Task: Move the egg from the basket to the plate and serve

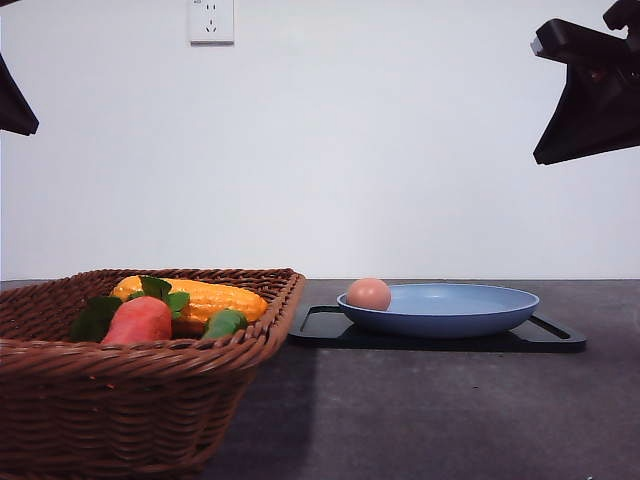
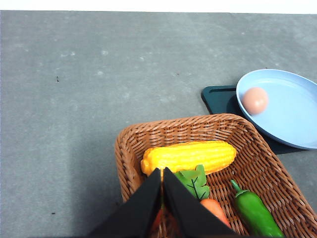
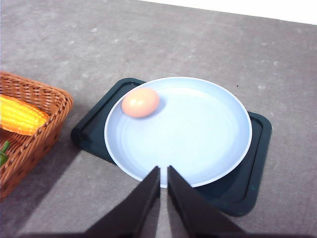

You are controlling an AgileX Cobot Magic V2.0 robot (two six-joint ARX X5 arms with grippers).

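- Plate (image 3: 198, 139) mostly bare; only the egg (image 3: 140, 102) sits near its rim on the basket side.
- Basket (image 1: 150, 400) crowded with vegetables.
- Bench (image 1: 430, 410) in front open.

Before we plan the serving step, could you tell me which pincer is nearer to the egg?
Right. The right pincer hangs shut above the near rim of the plate holding the egg. The left pincer is shut over the basket, farther off.
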